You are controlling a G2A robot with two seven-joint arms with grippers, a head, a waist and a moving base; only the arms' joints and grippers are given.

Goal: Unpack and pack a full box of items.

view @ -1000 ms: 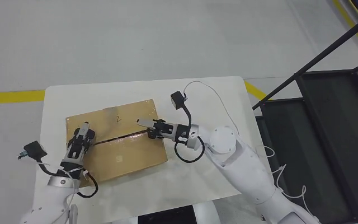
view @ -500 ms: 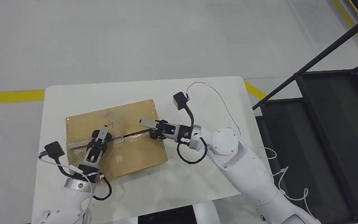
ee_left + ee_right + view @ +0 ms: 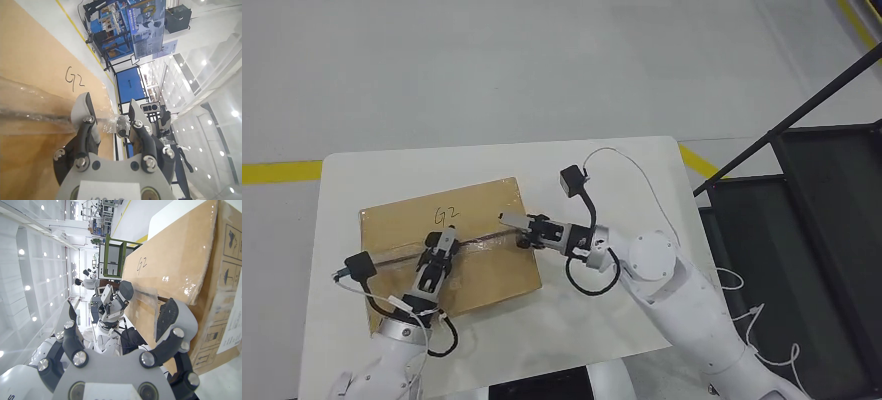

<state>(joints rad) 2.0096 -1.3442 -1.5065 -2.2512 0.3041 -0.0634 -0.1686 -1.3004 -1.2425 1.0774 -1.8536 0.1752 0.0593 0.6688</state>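
Observation:
A closed brown cardboard box (image 3: 477, 275) marked "G2" lies on the white table (image 3: 612, 300). Clear tape (image 3: 37, 111) covers the seam across its lid. My left gripper (image 3: 445, 243) is low over the lid near the middle of the seam, open, one finger on the crinkled tape and the other raised above it. My right gripper (image 3: 514, 225) is at the box's right end where the seam meets the edge. It is open, with one pad (image 3: 167, 317) against the torn tape (image 3: 147, 292) at the lid edge (image 3: 191, 294). The right gripper points left along the seam, the left one across it.
A dark metal frame and steps (image 3: 802, 230) stand to the right of the table. A white cable (image 3: 627, 170) lies on the table behind the right arm. A yellow line (image 3: 282, 172) runs on the floor at left. Bare table lies right of the box.
My left gripper has travelled from the box's left end along the seam toward the middle. The right gripper has shifted slightly right at the box's edge.

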